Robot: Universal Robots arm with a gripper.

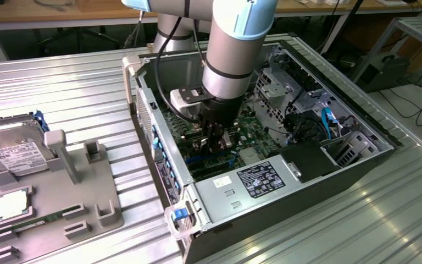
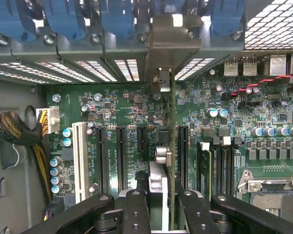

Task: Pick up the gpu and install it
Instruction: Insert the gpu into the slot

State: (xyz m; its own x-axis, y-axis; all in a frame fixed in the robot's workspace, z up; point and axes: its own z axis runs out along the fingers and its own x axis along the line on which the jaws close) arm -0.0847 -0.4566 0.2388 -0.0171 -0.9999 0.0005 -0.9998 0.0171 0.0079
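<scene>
Slots (image 2: 121, 156) flank the gpu (image 2: 172, 112) clamped edge-on in the end effector (image 2: 163, 209) inside the case (image 1: 306, 220).

Bare metal, glossy circuit board, matt plastic

The surface (image 1: 64, 93) is ribbed, brushed metal with a dull sheen. The computer case (image 1: 270, 231) is matt dark sheet metal outside and bare grey perforated steel inside. The motherboard (image 2: 136, 105) is glossy green laminate. The gpu (image 2: 173, 48) has a dull silver metal bracket. The fingers (image 2: 136, 214) look matt black, the latches (image 2: 63, 19) smooth blue plastic, and the arm (image 1: 229, 49) satin grey. The holder (image 1: 86, 203) is matt grey plastic. The hard drive (image 1: 13, 154) is silver metal with a white paper label.
</scene>
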